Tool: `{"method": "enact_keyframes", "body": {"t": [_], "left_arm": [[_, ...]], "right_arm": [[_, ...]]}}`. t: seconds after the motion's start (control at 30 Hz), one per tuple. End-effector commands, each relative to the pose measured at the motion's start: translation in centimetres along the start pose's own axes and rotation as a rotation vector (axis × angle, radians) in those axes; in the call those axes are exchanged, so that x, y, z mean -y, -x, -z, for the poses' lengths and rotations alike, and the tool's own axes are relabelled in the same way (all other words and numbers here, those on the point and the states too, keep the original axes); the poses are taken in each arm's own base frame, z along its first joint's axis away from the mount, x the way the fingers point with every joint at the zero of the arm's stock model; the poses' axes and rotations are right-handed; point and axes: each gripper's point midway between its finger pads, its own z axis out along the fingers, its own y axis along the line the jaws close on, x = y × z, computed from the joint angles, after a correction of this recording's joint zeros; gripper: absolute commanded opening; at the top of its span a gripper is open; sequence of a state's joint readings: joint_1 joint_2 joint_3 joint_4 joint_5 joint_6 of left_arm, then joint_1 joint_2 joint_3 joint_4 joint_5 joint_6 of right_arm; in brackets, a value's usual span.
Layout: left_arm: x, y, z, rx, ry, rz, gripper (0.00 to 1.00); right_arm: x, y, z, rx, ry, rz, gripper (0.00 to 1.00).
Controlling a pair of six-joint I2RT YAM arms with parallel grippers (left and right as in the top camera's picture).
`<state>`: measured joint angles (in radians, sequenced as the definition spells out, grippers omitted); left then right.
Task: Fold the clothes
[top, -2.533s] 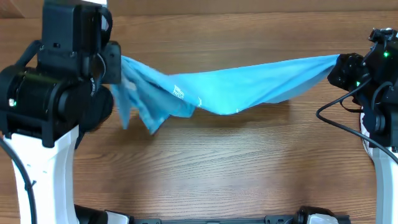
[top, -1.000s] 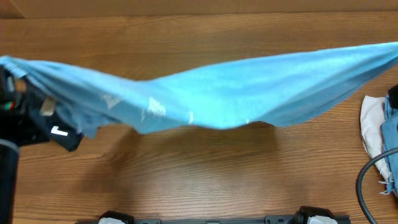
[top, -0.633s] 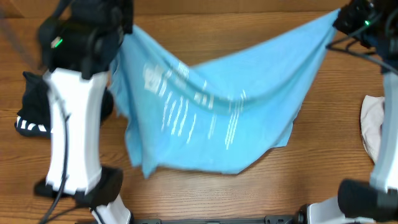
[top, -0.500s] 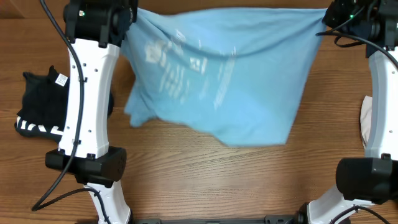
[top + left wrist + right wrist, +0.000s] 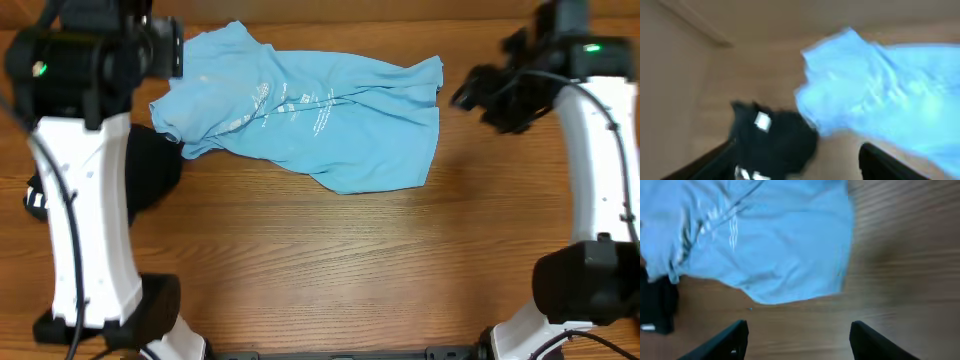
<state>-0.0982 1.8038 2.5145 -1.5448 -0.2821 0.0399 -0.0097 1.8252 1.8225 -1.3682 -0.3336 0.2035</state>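
Observation:
The light-blue T-shirt (image 5: 310,115) lies loosely rumpled on the wooden table, print side up with white lettering showing. My left gripper (image 5: 168,55) hovers by the shirt's left end, open and empty; its blurred wrist view shows the shirt (image 5: 885,95) and a black garment (image 5: 772,140) below the spread fingers (image 5: 882,162). My right gripper (image 5: 472,95) hangs just right of the shirt's right edge, also open. In the right wrist view the shirt (image 5: 765,240) lies ahead of the parted fingers (image 5: 722,342), bare wood between them.
The black garment with white lettering (image 5: 150,175) sits at the table's left, partly hidden under the left arm (image 5: 85,200). It also shows at the left edge of the right wrist view (image 5: 655,305). The right arm (image 5: 600,180) rises along the right side.
Both grippers opened and let go of the stretched shirt. It dropped onto the table in a loose rumpled spread. The right gripper moved away from its corner.

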Motion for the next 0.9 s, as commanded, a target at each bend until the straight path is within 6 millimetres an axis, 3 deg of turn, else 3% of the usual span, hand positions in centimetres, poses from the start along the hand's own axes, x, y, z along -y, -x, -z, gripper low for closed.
{"method": "enact_keyframes", "body": {"t": [0.0,0.1,0.2,0.27,0.37,0.47,0.53,0.57,0.6,0.63,0.67,0.73,0.87], "left_arm": [[4.2,-3.4,-0.6,-0.158,-0.215,-0.014,0.77],[5.5,-5.0,-2.8,-0.257,-0.248,-0.021,0.75],[5.9,-5.3,-3.6,-0.284,-0.257,-0.024,0.74],[6.1,-5.3,-3.6,-0.284,-0.268,-0.023,0.74],[6.1,-5.4,-3.6,-0.286,-0.268,-0.023,0.74],[6.1,-5.4,-3.6,-0.286,-0.268,-0.024,0.74],[6.1,-5.4,-3.6,-0.286,-0.268,-0.024,0.75],[6.1,-5.4,-3.6,-0.286,-0.267,-0.024,0.75],[6.1,-5.4,-3.6,-0.286,-0.267,-0.024,0.75],[6.1,-5.4,-3.6,-0.286,-0.267,-0.024,0.75],[6.1,-5.4,-3.5,-0.286,-0.267,-0.024,0.75],[6.1,-5.4,-3.5,-0.285,-0.267,-0.024,0.75],[6.1,-4.8,-3.7,-0.261,-0.267,-0.020,0.78]], "right_arm": [[-1.0,-4.2,-4.6,-0.125,0.003,0.074,0.69],[-0.3,-8.0,-9.4,-0.221,-0.019,0.071,0.70],[1.6,-11.5,-13.2,-0.288,-0.020,-0.030,0.70],[1.6,-12.0,-14.7,-0.281,0.025,-0.028,0.70],[1.1,-10.6,-16.7,-0.180,0.103,0.005,0.67],[-0.2,-8.8,-17.2,-0.096,0.175,0.013,0.56],[-0.7,-7.8,-17.2,-0.057,0.195,0.032,0.42],[-0.8,-7.4,-17.2,-0.041,0.202,0.040,0.29],[-0.7,-7.8,-17.2,-0.056,0.196,0.027,0.37],[-0.2,-8.7,-17.2,-0.098,0.177,-0.011,0.55],[0.2,-9.6,-17.1,-0.134,0.161,-0.028,0.61],[2.3,-11.2,-17.1,-0.184,0.052,-0.053,0.70],[1.9,-9.9,-18.1,-0.115,0.080,-0.145,0.74]]}}
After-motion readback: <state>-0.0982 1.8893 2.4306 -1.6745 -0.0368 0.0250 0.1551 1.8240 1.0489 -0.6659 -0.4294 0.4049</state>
